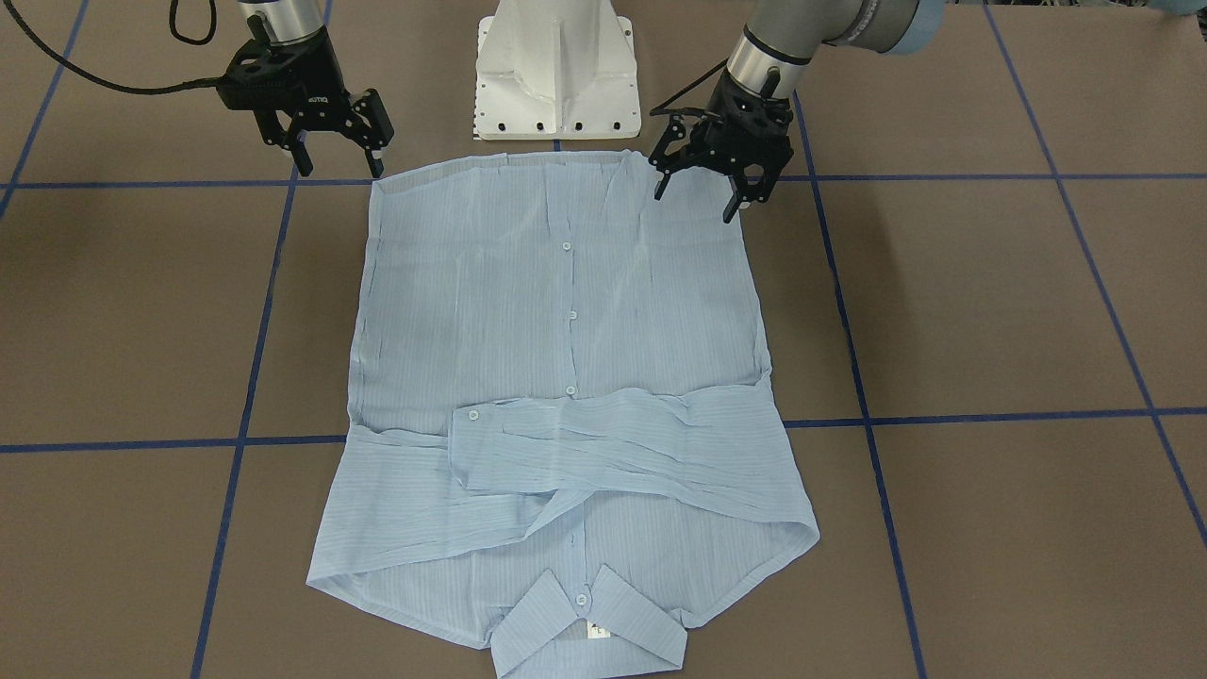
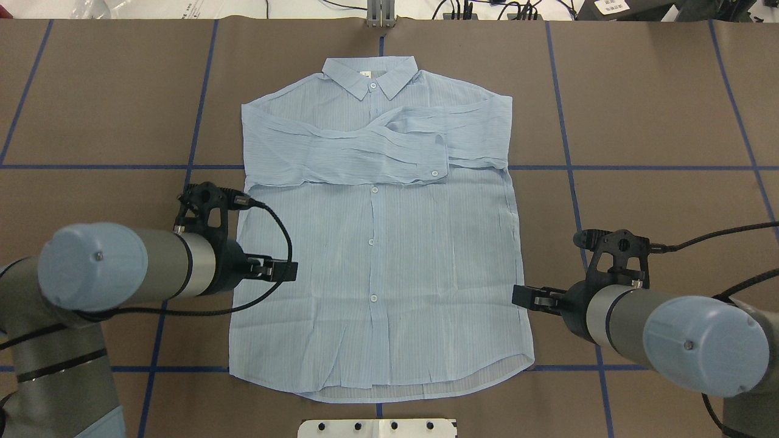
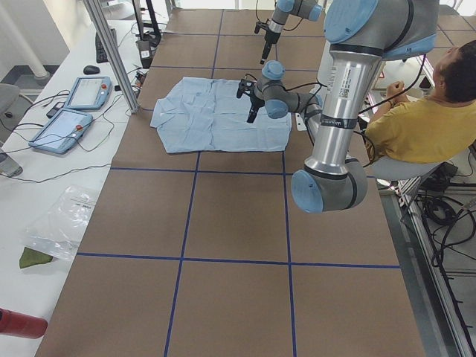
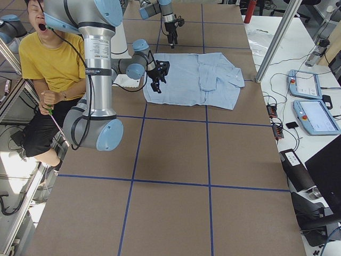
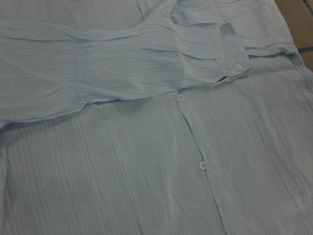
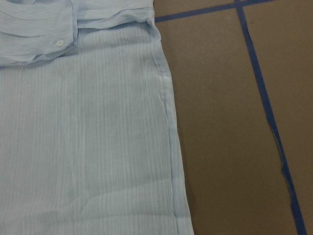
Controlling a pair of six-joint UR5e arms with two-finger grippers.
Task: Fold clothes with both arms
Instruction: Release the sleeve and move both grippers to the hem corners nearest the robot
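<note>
The pale blue striped shirt lies flat and buttoned on the brown table, front up. Its collar points away from the robot, and both sleeves are folded across the chest. My left gripper hangs open just above the hem corner on its side, with nothing between its fingers. Just outside the opposite hem corner, my right gripper is open and empty too. The left wrist view shows the button placket and the folded cuff. The right wrist view shows the shirt's side edge against the table.
The white pedestal base stands right behind the hem. Blue tape lines grid the brown tabletop. A seated person in a yellow top is beside the robot. Two tablets and cables lie past the table's far edge.
</note>
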